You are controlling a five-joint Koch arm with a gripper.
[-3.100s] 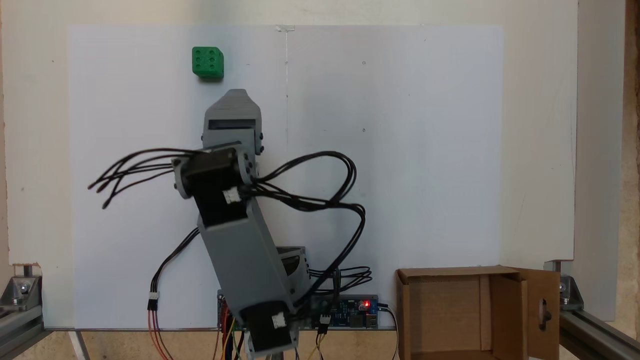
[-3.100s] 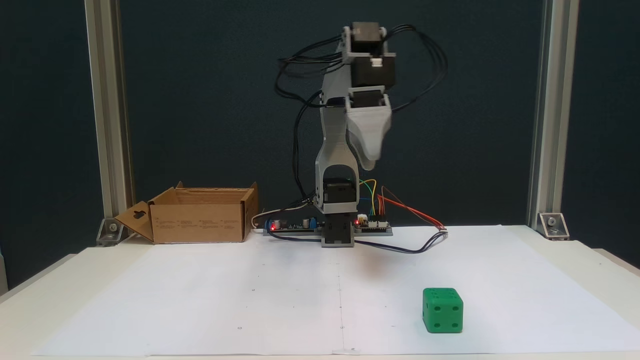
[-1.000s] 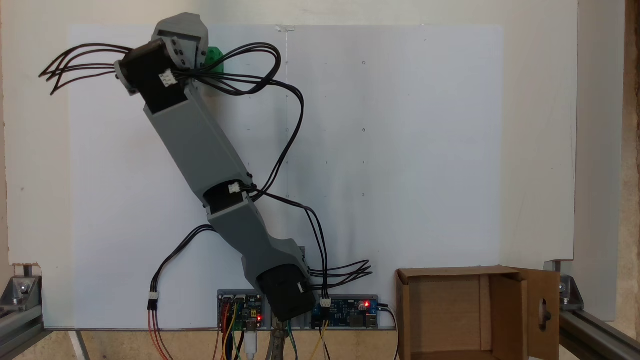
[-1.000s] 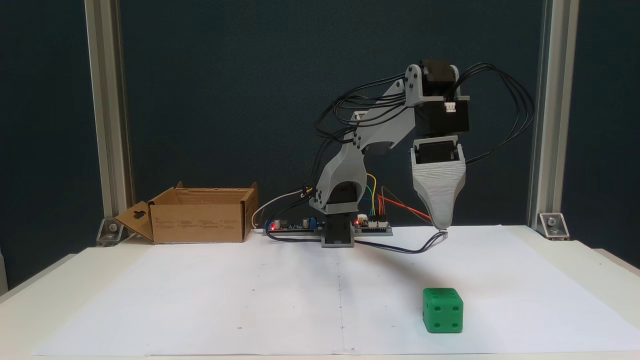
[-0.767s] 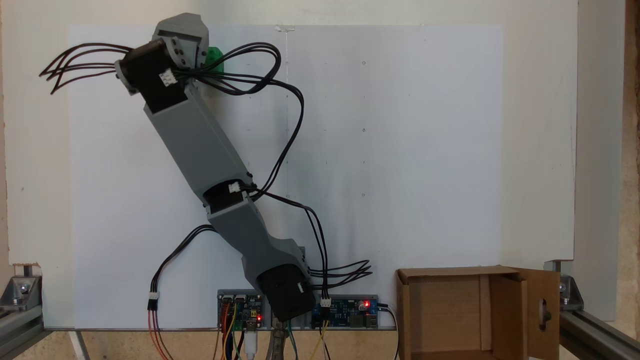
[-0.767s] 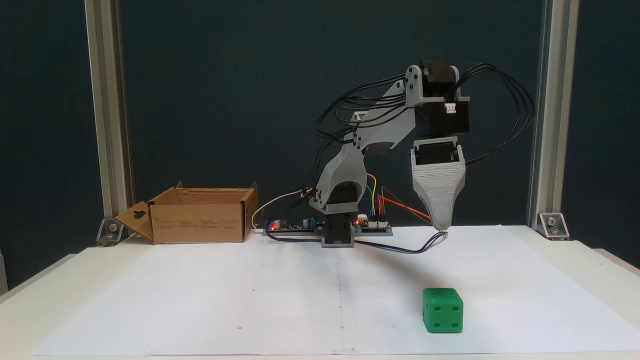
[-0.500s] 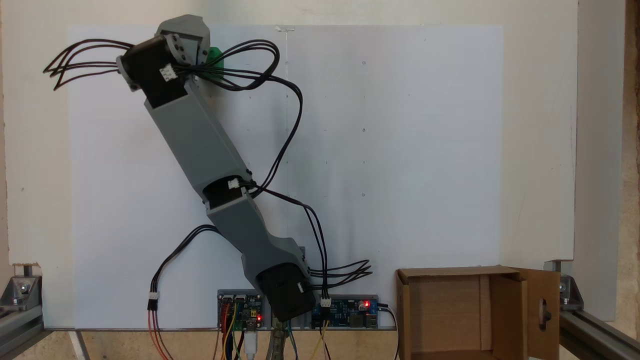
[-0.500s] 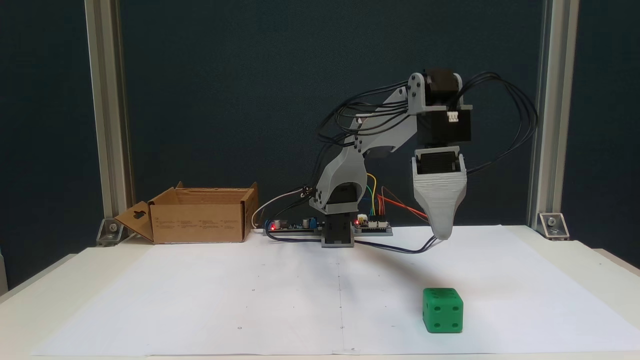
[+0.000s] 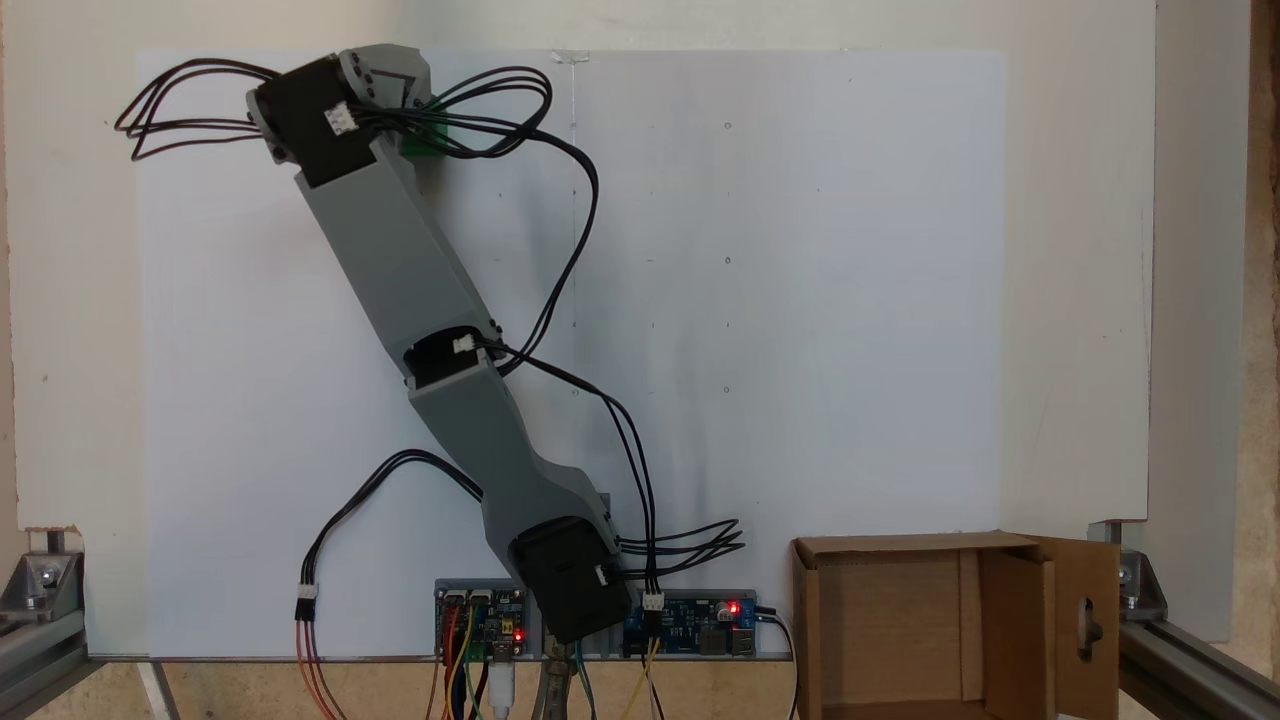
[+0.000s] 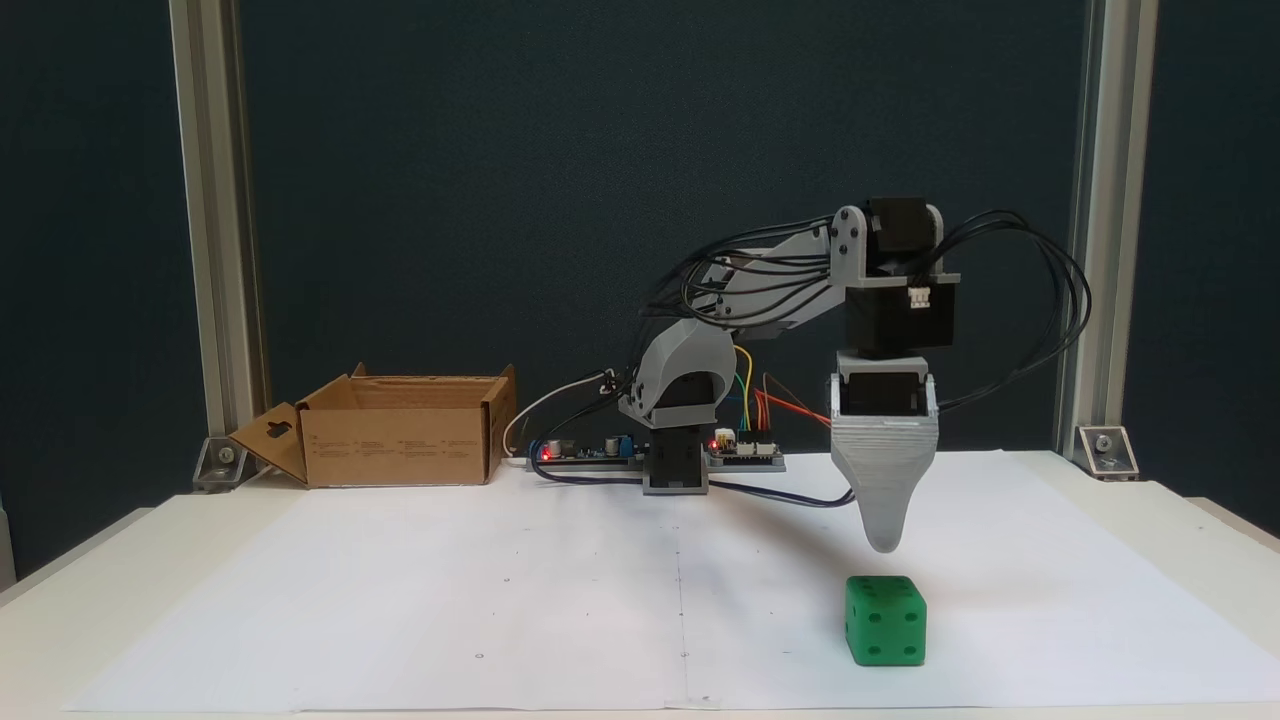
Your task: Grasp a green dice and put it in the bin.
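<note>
The green dice (image 10: 885,620) rests on the white paper at the front right; in a fixed view from above, the green dice (image 9: 425,146) is largely covered by cables and the wrist (image 9: 320,120). My gripper (image 10: 883,538) points straight down, its tip hanging just above the dice's top face and apart from it. A single tapered grey jaw shows, the other behind it, so I cannot tell whether it is open. The bin (image 10: 395,445), a brown cardboard box with open flaps, stands at the back left; from above, the bin (image 9: 890,620) is at the bottom right.
Controller boards with red lights (image 10: 745,450) and coloured wires sit at the arm's base. Black cable loops (image 10: 1050,300) bulge out beside the wrist. Aluminium posts (image 10: 215,250) (image 10: 1090,250) stand at both back corners. White paper (image 10: 500,590) covers the table.
The arm has stretched from folded out to the dice, then lowered. Over the last second the gripper tip has dropped to just above the dice. Dice and bin have not moved.
</note>
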